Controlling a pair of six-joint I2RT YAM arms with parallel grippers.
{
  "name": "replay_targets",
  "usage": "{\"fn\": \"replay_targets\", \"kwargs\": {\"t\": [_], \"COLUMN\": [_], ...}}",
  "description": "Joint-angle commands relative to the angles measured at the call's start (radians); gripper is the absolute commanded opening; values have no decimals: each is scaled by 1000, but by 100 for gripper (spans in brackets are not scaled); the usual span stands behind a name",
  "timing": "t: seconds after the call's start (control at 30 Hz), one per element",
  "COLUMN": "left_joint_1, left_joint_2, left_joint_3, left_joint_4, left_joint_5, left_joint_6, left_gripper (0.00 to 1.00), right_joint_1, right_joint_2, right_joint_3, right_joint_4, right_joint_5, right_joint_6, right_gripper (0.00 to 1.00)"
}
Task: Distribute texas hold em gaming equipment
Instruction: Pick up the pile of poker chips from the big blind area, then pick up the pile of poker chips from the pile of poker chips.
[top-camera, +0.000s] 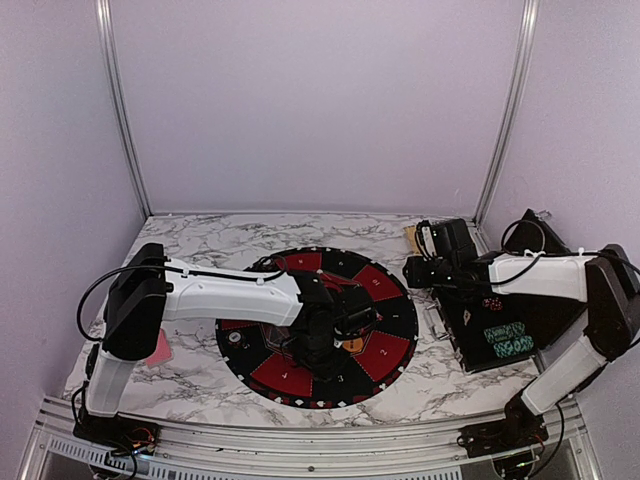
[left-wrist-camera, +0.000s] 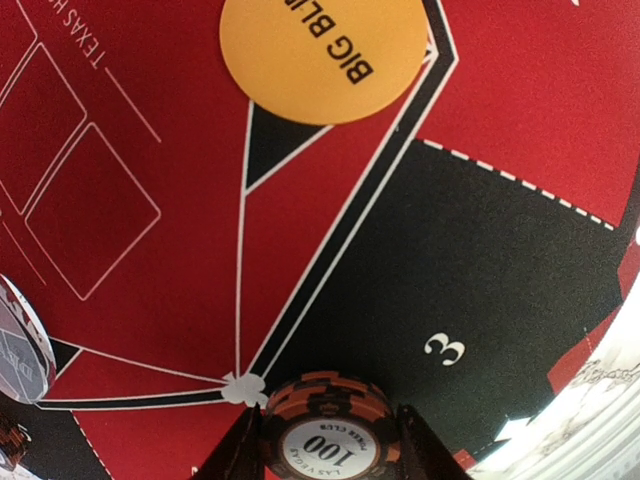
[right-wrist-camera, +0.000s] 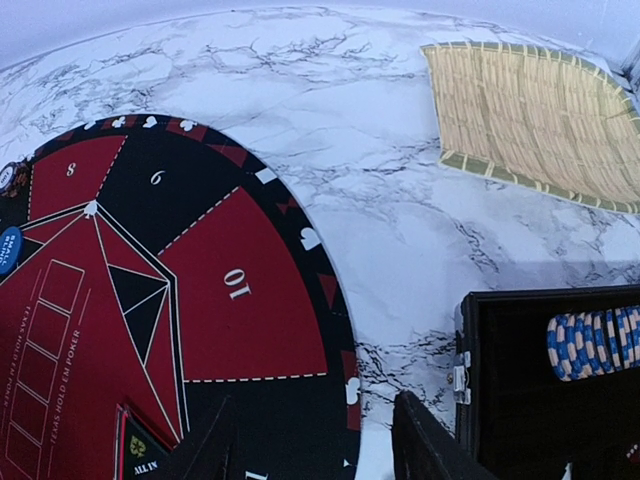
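Observation:
My left gripper (left-wrist-camera: 325, 445) is shut on a small stack of black-and-orange poker chips (left-wrist-camera: 327, 425) marked 100. It holds them low over the round mat (left-wrist-camera: 520, 110), near the black segment numbered 3. An orange Big Blind button (left-wrist-camera: 325, 50) lies on the mat just beyond the chips. In the top view the left gripper (top-camera: 318, 352) is over the mat's centre, beside the orange button (top-camera: 352, 345). My right gripper (right-wrist-camera: 315, 445) is open and empty above the mat's right edge (right-wrist-camera: 345, 385). Blue-and-white chips (right-wrist-camera: 595, 340) lie in the black case (right-wrist-camera: 480, 400).
A clear round button (left-wrist-camera: 20, 350) sits at the mat's left side, and a blue button (right-wrist-camera: 8, 248) at its far side. A pink card (top-camera: 158, 348) lies on the marble by the left arm. A bamboo mat (right-wrist-camera: 530, 110) lies behind the case (top-camera: 470, 330).

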Motion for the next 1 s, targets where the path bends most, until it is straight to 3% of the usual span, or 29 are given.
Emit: {"fn": "replay_targets", "kwargs": {"t": [0.0, 0.17, 0.37, 0.6, 0.73, 0.97], "left_joint_1": [-5, -5, -3, 47, 133, 387], "left_joint_2": [-28, -31, -59, -160, -236, -377], "left_joint_3": [-13, -13, 3, -1, -34, -160], "left_joint_4": [3, 7, 6, 5, 4, 3], "left_joint_5": [-1, -6, -23, -57, -77, -81], "left_joint_6": [-10, -11, -7, -10, -5, 27], "left_gripper": [45, 58, 65, 66, 66, 65], "right_joint_1": [-9, -9, -9, -9, -9, -9], "right_joint_2": [-30, -28, -21, -10, 10, 46], "right_joint_3": [1, 3, 15, 42, 63, 98], "right_joint_4": [17, 18, 9, -6, -8, -13], "right_joint_5": [-15, -16, -21, -21, -33, -66], "right_joint_6": [8, 7, 2, -10, -12, -17], "right_gripper": [51, 51, 51, 51, 51, 51]}}
